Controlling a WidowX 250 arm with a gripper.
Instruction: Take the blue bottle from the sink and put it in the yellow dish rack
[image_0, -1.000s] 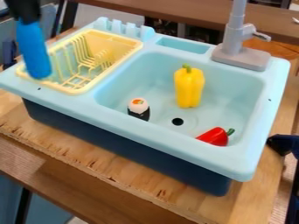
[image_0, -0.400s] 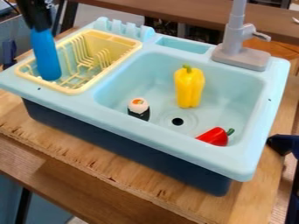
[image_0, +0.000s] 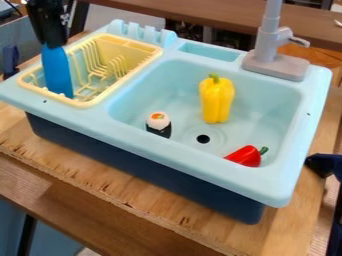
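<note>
Here, your gripper (image_0: 53, 45) is closed around the top of a long blue object (image_0: 57, 72), which hangs nearly upright at the yellow dish rack (image_0: 87, 104); you can't tell whether it touches the rack. Beside that, your sink (image_0: 194, 162) holds a yellow pepper (image_0: 216, 102), a sushi roll (image_0: 159, 125) and a red pepper (image_0: 247, 157).

A light plywood board (image_0: 80, 168) with a rough, splintered front edge lay over a browner wooden surface (image_0: 87, 210) in the foreground. At lower left, a slim black leg (image_0: 27, 235) stood against a blue-grey area (image_0: 57, 237). Across the back ran a long brown wooden tabletop (image_0: 200, 12), with dim, indistinct shapes beneath it, and orange-toned wood (image_0: 324, 56) showed at upper right. Soft light fell on the plywood.
</note>
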